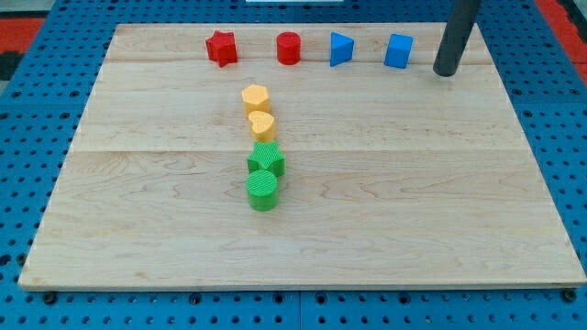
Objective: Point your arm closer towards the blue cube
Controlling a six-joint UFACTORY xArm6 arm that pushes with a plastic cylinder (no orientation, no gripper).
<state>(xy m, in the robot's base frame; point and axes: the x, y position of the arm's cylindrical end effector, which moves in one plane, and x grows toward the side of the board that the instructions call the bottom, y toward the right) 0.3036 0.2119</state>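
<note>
The blue cube (398,50) sits near the view's top right of the wooden board (413,202). My tip (446,71) stands just to the cube's right, a short gap away and slightly lower in the view. The dark rod rises from it to the view's top edge. A blue wedge-shaped block (340,49) lies to the cube's left.
A red cylinder (289,48) and a red star (221,48) continue the top row to the left. In the middle, a column runs downward: yellow pentagon-like block (255,96), yellow heart (261,125), green star (266,159), green cylinder (262,190).
</note>
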